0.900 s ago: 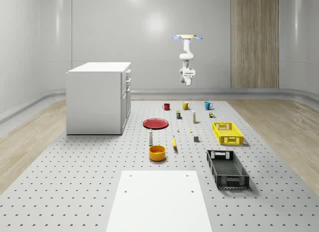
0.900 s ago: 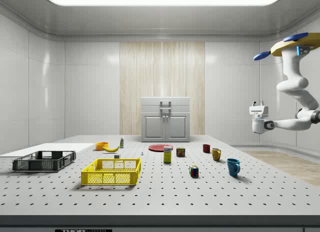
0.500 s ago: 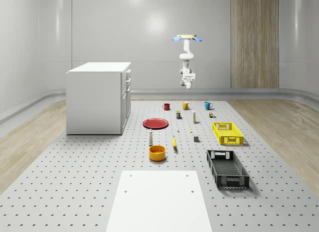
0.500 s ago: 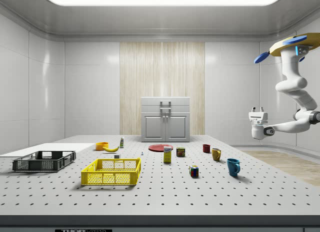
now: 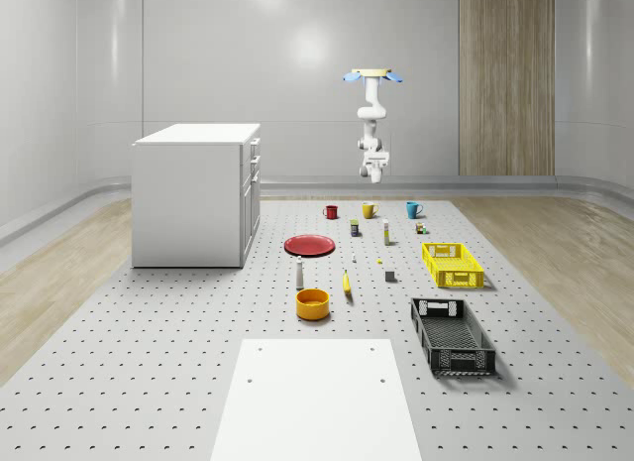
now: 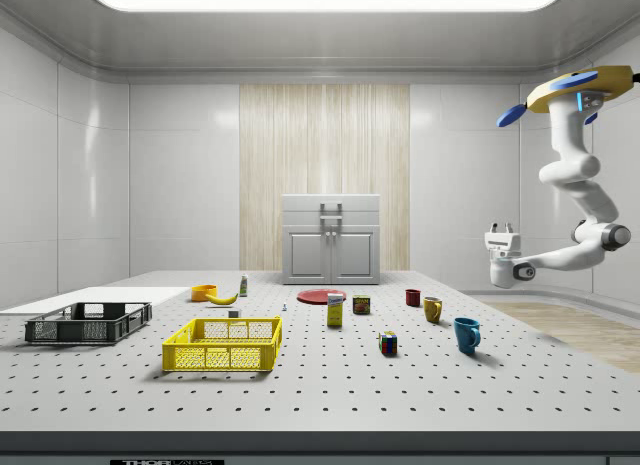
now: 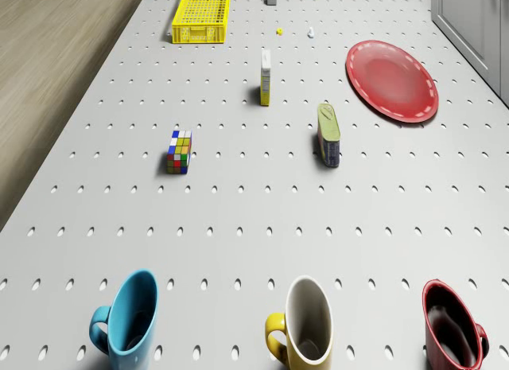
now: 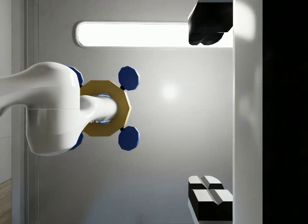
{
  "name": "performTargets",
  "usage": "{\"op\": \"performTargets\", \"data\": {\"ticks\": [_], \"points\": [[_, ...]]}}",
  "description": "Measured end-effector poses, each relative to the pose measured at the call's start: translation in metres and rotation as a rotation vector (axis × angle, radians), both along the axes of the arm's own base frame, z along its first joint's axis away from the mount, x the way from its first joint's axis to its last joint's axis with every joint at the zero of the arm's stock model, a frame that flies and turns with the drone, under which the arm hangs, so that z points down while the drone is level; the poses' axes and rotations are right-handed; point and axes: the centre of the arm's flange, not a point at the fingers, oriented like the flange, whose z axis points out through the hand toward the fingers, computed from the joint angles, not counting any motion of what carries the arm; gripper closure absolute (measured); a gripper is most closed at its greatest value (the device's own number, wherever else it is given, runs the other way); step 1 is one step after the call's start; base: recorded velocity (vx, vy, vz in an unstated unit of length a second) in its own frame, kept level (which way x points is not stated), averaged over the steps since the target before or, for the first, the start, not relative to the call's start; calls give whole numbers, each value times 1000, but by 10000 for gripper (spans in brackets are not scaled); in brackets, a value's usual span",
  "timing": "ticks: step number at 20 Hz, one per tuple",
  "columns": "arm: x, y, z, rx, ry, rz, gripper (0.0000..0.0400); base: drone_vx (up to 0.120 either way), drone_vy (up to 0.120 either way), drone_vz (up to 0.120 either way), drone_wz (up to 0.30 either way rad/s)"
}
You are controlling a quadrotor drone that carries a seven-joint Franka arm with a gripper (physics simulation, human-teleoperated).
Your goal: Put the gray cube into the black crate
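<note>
We see the gray cube (image 5: 390,276) on the perforated table (image 5: 178,362) at the whole-scene view's centre right, between the yellow crate (image 5: 452,265) and the banana (image 5: 347,283), with the black crate (image 5: 452,335) nearer, lower right. Our drone (image 5: 372,76) hovers high in the upper centre, beyond the mugs (image 5: 369,210), and the gripper (image 6: 499,228) points upward, fingers (image 8: 208,195) spread apart and holding nothing.

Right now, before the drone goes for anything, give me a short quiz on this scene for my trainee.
1. True or false: the gray cube already lies in the black crate.
2. Where is the drone? A resting on the cabinet; B hovering high by the end of the table where the mugs stand; C landed in the yellow crate.
3. Fill in: the gripper holds nothing and is ___.
Key: 1 false; 2 B; 3 open.
</note>
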Motion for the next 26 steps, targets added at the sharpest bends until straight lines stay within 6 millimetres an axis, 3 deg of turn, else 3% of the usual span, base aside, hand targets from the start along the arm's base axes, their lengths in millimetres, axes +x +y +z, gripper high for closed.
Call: {"op": "performTargets", "data": {"ticks": [26], "points": [[-1,1,5,-6,-20,0,0,120,0,0,0]]}}
